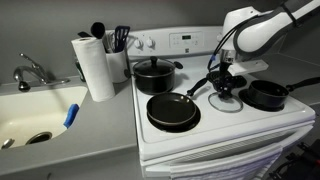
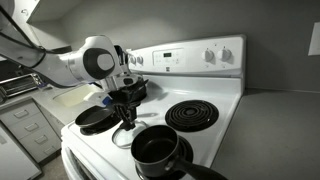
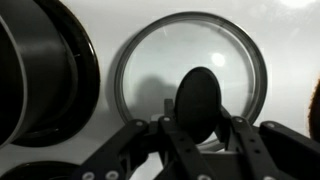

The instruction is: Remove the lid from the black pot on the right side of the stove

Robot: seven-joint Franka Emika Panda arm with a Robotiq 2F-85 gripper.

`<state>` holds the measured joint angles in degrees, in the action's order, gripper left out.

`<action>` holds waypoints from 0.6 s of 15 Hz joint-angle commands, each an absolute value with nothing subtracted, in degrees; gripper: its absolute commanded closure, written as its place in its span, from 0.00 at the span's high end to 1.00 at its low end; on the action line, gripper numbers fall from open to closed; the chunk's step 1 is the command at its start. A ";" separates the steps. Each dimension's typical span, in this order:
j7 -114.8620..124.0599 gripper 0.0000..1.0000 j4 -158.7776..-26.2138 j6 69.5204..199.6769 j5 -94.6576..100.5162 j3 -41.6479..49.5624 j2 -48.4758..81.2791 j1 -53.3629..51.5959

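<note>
Lid [image 3: 190, 45] is already off the pot [image 1: 266, 95]. The pot sits open on the right side of the stove [image 1: 205, 140], and its long handle shows in an exterior view [image 2: 195, 172]. The lid is mid-stove, between the frying pan [image 1: 172, 110] and the pot, over bare white top. It looks flat on the surface or just above it, can't tell which.

Gripper [image 3: 200, 128] straddles the knob [image 3: 199, 95], one finger close on each side. Can't tell whether the pads are actually squeezing it or slack.

Handling, my read:
- Clear glass with a thin metal rim, so rigid, fairly light and breakable. No dropping, no banging on the coils.
- Rim and glass look slick and too wide for the jaws. The knob is the only sensible hold.
- Knob is a thick, rounded oval. Grip across its sides, low and centred, or the lid will swing and tilt.
</note>
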<state>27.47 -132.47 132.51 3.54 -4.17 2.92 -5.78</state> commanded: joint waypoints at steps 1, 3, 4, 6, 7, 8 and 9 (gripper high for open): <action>30.35 0.14 -132.25 135.10 3.95 -3.96 5.03 -5.73; 31.20 0.14 -132.00 135.36 3.95 -4.00 5.36 -5.85; 31.47 0.14 -131.99 135.50 3.89 -4.02 5.43 -5.89; 31.05 0.14 -132.02 136.25 2.82 -4.10 5.84 -5.87; 30.22 0.14 -132.11 136.94 1.17 -4.15 6.22 -5.75; 30.35 0.14 -132.14 137.34 0.43 -4.14 6.47 -5.75; 30.70 0.14 -132.14 137.39 0.26 -4.13 6.46 -5.80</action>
